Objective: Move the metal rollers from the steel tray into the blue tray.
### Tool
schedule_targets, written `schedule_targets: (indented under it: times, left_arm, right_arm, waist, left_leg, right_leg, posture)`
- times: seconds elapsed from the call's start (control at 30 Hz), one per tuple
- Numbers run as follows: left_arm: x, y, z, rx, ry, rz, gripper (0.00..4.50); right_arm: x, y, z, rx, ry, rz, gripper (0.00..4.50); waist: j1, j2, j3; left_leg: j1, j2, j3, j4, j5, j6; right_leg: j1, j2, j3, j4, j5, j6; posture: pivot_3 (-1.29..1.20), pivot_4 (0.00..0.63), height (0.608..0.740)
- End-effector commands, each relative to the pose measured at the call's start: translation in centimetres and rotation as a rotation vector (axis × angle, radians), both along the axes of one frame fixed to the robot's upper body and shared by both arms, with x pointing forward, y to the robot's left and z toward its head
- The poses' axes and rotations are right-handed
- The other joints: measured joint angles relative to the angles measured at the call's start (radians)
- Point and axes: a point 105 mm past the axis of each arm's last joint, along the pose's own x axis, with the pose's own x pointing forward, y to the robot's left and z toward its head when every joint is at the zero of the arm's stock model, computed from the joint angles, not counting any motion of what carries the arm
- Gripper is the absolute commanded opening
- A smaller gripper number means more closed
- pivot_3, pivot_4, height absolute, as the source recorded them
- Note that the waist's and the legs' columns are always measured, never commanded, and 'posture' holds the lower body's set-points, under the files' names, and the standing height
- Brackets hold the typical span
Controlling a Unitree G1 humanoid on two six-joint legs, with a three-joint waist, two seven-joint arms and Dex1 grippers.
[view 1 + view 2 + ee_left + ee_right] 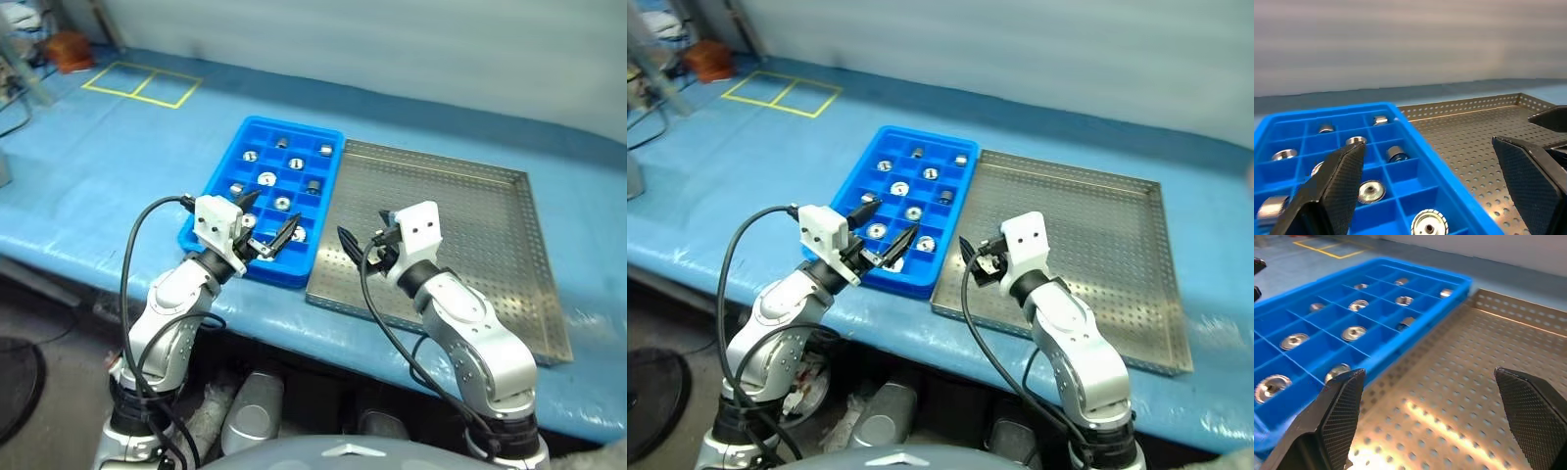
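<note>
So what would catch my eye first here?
Probably the blue tray, bright on the table, with shiny rollers sitting in its little compartments. Right beside it lies the steel tray, its dotted floor bare as far as can be seen. Nearer the camera, the left gripper hangs open over the blue tray, the right gripper open over the steel one.

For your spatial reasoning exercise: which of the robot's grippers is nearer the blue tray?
Left. The left gripper hangs open over the blue tray's near end; the right gripper, also open, is over the steel tray beside it.

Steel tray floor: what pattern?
Perforated, rows of small round holes across the steel tray. Clearest in the right wrist view.
</note>
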Motion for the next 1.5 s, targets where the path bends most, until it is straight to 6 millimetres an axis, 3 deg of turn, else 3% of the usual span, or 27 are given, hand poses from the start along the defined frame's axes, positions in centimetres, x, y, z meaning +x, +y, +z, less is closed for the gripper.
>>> schedule_targets:
  times: [0.03,0.13,0.27,0.4,1.5]
  left_arm:
    - [0.3,-1.2,-0.2,0.080,-0.023,-0.065,4.50]
    - [0.9,-1.8,-1.4,0.179,-0.013,-0.107,4.50]
    - [1.2,-2.1,-1.3,0.185,-0.022,-0.127,4.50]
    - [1.1,-2.2,-1.4,0.183,-0.021,-0.134,4.50]
    - [0.6,-2.2,-1.5,0.164,-0.015,-0.130,4.50]
  right_arm:
    - [-0.9,-1.3,1.3,-0.002,-0.062,-0.061,4.46]
    - [-1.6,-2.9,0.0,-0.005,-0.017,-0.133,4.46]
    - [-1.9,-3.5,-0.8,-0.008,0.013,-0.176,4.46]
    - [-2.1,-3.6,-1.1,-0.002,0.026,-0.194,4.46]
    - [-1.3,-3.6,-1.2,-0.009,0.031,-0.179,4.46]
  waist:
    - [-0.057,0.000,0.000]
    - [-0.118,0.000,0.000]
    - [-0.188,0.000,0.000]
    - [-0.210,0.000,0.000]
    - [-0.208,0.000,0.000]
  left_leg:
    - [0.000,0.000,0.000,0.000,0.000,0.000]
    - [0.002,0.000,-0.001,0.000,0.001,0.001]
    - [0.004,0.000,-0.001,0.000,0.001,0.002]
    - [0.005,0.000,-0.001,0.000,0.002,0.003]
    - [0.005,-0.003,0.001,0.001,0.004,0.007]
  right_leg:
    - [0.000,0.000,0.000,0.000,0.000,0.000]
    - [0.002,0.000,0.001,0.001,0.000,0.000]
    - [0.002,0.000,0.002,0.003,0.000,0.000]
    - [0.003,0.000,0.003,0.004,0.000,0.000]
    - [0.003,0.000,0.007,0.004,0.002,0.003]
  posture:
    - [0.08,0.150,0.740]
    - [0.05,0.150,0.740]
    - [0.03,0.150,0.740]
    - [0.03,0.150,0.740]
    - [0.08,0.150,0.740]
